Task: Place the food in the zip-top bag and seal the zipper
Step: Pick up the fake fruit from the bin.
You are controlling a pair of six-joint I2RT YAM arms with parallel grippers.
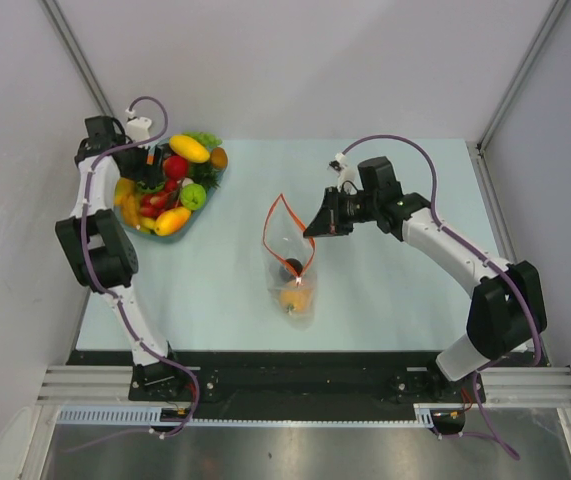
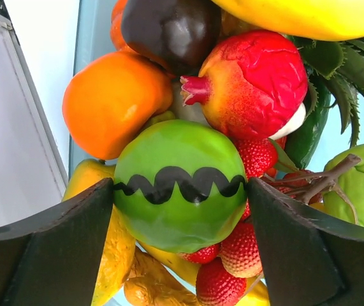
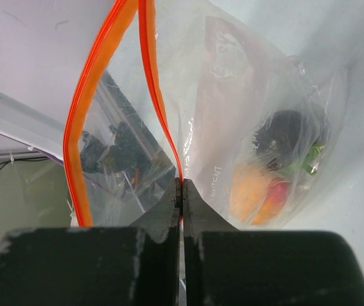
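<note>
While straddling the green fruit (image 2: 178,213) with left gripper (image 2: 180,191) spread, risks squirting it sideways; pinching zipper (image 3: 99,64) tight in right gripper (image 3: 182,191), risks slipping and collapsing zip-top bag (image 3: 232,95).

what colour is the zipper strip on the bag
The zipper is red-orange, clearest in the right wrist view.
</note>
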